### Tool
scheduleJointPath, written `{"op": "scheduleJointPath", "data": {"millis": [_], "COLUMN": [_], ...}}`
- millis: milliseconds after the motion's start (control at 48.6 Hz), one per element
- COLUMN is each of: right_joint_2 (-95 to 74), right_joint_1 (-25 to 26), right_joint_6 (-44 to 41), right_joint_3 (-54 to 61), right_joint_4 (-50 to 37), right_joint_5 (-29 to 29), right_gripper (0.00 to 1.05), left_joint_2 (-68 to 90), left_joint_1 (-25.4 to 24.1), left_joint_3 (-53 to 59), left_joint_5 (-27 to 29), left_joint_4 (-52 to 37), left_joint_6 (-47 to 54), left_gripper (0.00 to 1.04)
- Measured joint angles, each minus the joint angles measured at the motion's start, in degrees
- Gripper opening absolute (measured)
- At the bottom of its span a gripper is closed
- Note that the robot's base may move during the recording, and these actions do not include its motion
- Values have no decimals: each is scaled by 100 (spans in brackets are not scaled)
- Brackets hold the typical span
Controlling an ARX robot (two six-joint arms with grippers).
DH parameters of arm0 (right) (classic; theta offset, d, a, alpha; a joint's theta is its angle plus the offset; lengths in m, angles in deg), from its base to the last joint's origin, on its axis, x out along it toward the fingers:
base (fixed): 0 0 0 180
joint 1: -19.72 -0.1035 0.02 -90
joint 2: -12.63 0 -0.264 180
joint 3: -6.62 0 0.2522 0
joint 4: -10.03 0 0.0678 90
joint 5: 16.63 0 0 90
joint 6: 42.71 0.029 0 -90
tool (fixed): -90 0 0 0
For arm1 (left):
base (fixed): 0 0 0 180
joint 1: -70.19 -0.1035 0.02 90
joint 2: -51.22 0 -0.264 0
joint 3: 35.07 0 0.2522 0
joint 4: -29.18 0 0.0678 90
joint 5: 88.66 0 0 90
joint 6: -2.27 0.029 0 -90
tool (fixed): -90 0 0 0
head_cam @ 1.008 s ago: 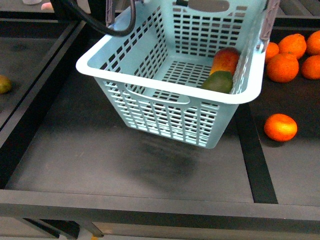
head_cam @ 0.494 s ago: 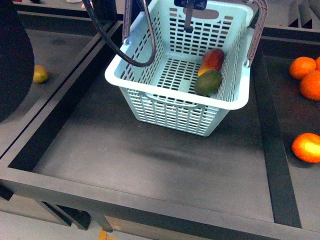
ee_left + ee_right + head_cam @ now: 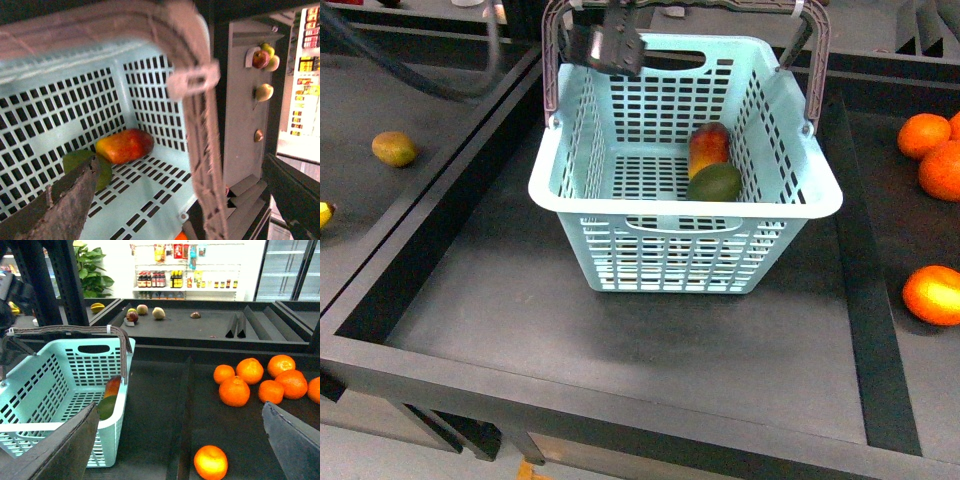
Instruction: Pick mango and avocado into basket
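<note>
The turquoise basket (image 3: 665, 240) stands level in the middle tray, both grey-brown handles (image 3: 807, 70) raised. Inside it, against the right wall, the dark-red mango (image 3: 709, 147) lies just behind the green avocado (image 3: 715, 184). My left gripper (image 3: 610, 45) hovers over the basket's back left corner. In the left wrist view it is open (image 3: 180, 165), a handle (image 3: 200, 150) runs between its fingers, and the mango (image 3: 125, 146) and avocado (image 3: 102, 167) lie below. My right gripper (image 3: 180, 410) is open and empty, to the right of the basket (image 3: 60, 375).
Several oranges (image 3: 935, 150) lie in the right tray, one alone (image 3: 932, 295) nearer the front. A yellowish fruit (image 3: 394, 149) sits in the left tray. Raised black dividers (image 3: 850, 300) separate the trays. More fruit (image 3: 158, 313) lies on a far shelf.
The basket was tilted and close to the camera; now it stands level in the tray. Mango and avocado have stayed inside. The left gripper is now over its back left corner.
</note>
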Motion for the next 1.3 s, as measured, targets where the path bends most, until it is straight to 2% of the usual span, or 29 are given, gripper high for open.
{"op": "scheduleJointPath", "data": {"millis": [473,617,679,761,905,926,967,1008,1090,1172,1255,1296], "right_joint_2": [0,0,0,0,0,0,0,0,0,0,0,0], "right_joint_1": [0,0,0,0,0,0,0,0,0,0,0,0], "right_joint_6": [0,0,0,0,0,0,0,0,0,0,0,0], "right_joint_3": [0,0,0,0,0,0,0,0,0,0,0,0], "right_joint_4": [0,0,0,0,0,0,0,0,0,0,0,0], "right_joint_5": [0,0,0,0,-4,-2,0,-2,0,2,-4,-2], "right_gripper": [97,97,97,97,97,97,97,97,97,97,97,97], "left_joint_2": [-2798,-4489,-5296,-6067,-6605,-6627,-6747,-6867,-7165,-7514,-7807,-7976], "left_joint_1": [-1600,-2337,-2564,-2562,-2455,-2481,-2601,-2638,-2662,-2660,-2667,-2671], "left_joint_3": [3099,4264,4706,5045,5139,5202,5648,6083,6896,7532,8035,8371], "left_joint_5": [50,22,168,431,457,293,-874,-1794,-2743,-2898,-2898,-2898], "left_joint_4": [-728,-1134,-1224,-1502,-1576,-1705,-2441,-3128,-3897,-4266,-4509,-4645], "left_joint_6": [326,719,1204,2065,3174,3421,4419,5501,7261,8614,9259,9497], "left_gripper": [97,97,97,97,97,96,87,80,65,51,36,25]}}
